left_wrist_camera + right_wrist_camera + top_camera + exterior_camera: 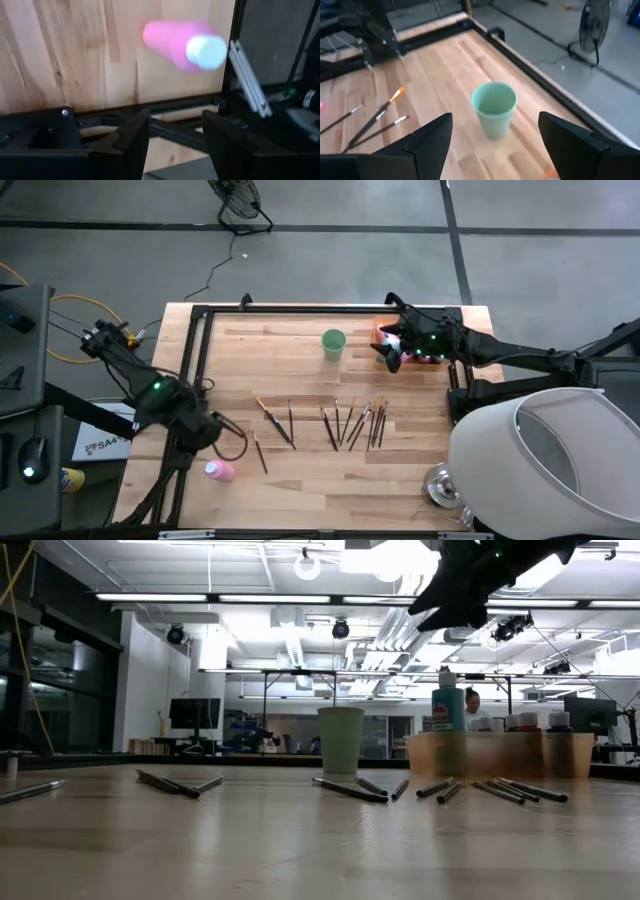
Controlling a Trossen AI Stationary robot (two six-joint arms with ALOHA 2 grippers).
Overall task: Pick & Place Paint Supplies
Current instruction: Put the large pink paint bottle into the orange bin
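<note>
Left claw (pixel 172 145) part open, empty, over the table's edge; pink bottle (pixel 219 471) standing just ahead, untouched. Right claw (pixel 492 145) wide open, empty, above the tray (pixel 384 332), cup (pixel 494 109) ahead. Brushes (pixel 335 423) loose mid-table, between claws. Some bottles (pixel 448 708) in tray already; most work judged left.

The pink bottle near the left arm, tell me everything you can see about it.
The pink bottle is a smooth, plastic-looking cylinder with a pale cap on one end. It stands upright on the wooden table, near the table's left front corner, apart from the brushes; the nearest brush lies close by but not touching. The left tool is open, just short of the bottle and empty. Nothing but the tabletop touches it. No label shows.
</note>
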